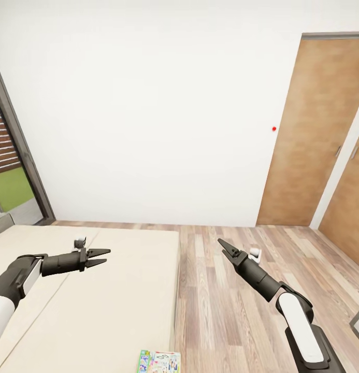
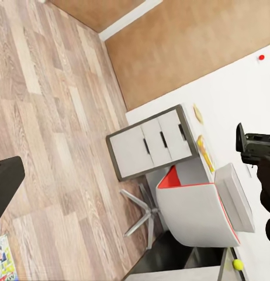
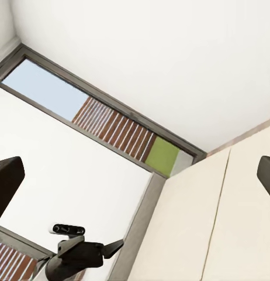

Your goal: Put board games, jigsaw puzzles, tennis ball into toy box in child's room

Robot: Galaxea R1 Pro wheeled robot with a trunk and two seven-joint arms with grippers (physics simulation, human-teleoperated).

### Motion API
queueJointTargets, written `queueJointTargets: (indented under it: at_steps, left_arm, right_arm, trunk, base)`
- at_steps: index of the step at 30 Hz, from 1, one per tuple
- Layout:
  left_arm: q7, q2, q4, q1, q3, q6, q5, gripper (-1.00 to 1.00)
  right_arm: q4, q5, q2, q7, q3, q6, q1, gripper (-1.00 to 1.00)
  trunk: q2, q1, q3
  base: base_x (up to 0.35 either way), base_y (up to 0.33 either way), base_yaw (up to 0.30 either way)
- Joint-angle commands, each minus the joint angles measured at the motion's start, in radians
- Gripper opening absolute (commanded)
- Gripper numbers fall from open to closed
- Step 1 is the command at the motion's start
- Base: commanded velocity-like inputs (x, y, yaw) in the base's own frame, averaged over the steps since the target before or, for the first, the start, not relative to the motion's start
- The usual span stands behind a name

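A colourful board game (image 1: 159,361) lies on the beige bed (image 1: 96,311) near its edge, below and between both arms. My left gripper (image 1: 104,257) hovers open over the bed, holding nothing. My right gripper (image 1: 226,247) hangs open over the wood floor. The left wrist view looks across to the table (image 2: 192,140), seen edge-on. On it are the yellow-green tennis ball (image 2: 238,264), a light grey bin that looks like the toy box (image 2: 235,196), and two thin yellowish flat things (image 2: 204,152) that I cannot identify. The same board game (image 2: 2,257) shows at that picture's corner.
A white wall and two brown doors (image 1: 309,134) face me. A grey-framed window (image 1: 13,171) stands beyond the bed's head. A white and red swivel chair (image 2: 193,211) and a drawer unit (image 2: 152,143) sit at the table. Open plank floor lies beside the bed.
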Motion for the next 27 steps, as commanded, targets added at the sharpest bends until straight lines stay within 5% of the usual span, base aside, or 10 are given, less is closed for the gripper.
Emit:
queueJointTargets:
  at_steps: [1,11,22,27]
  left_arm:
    - [-0.002,0.000,0.000,-0.001,0.000,0.009,0.002,1.00]
    - [-0.002,0.000,0.000,-0.001,0.000,0.009,0.003,1.00]
    - [-0.002,0.000,0.000,-0.001,0.000,0.009,0.003,1.00]
    - [-0.002,0.000,0.000,-0.001,0.000,0.009,0.003,1.00]
  right_arm:
    - [0.000,-0.005,0.000,0.001,-0.002,0.007,-0.001,1.00]
    - [-0.012,0.001,0.000,-0.031,0.004,0.017,-0.001,1.00]
    - [-0.058,-0.002,0.000,-0.445,-0.003,0.172,0.000,1.00]
    - [-0.074,-0.003,0.002,-0.478,-0.001,0.201,0.000,1.00]
  trunk:
    - [-0.002,0.001,-0.001]
    - [-0.002,0.001,0.002]
    - [-0.002,0.001,0.002]
    - [-0.002,0.001,0.002]
  base:
    - [0.000,0.000,0.000]
    - [0.000,0.000,0.000]
    - [0.000,0.000,0.000]
    - [0.000,0.000,0.000]
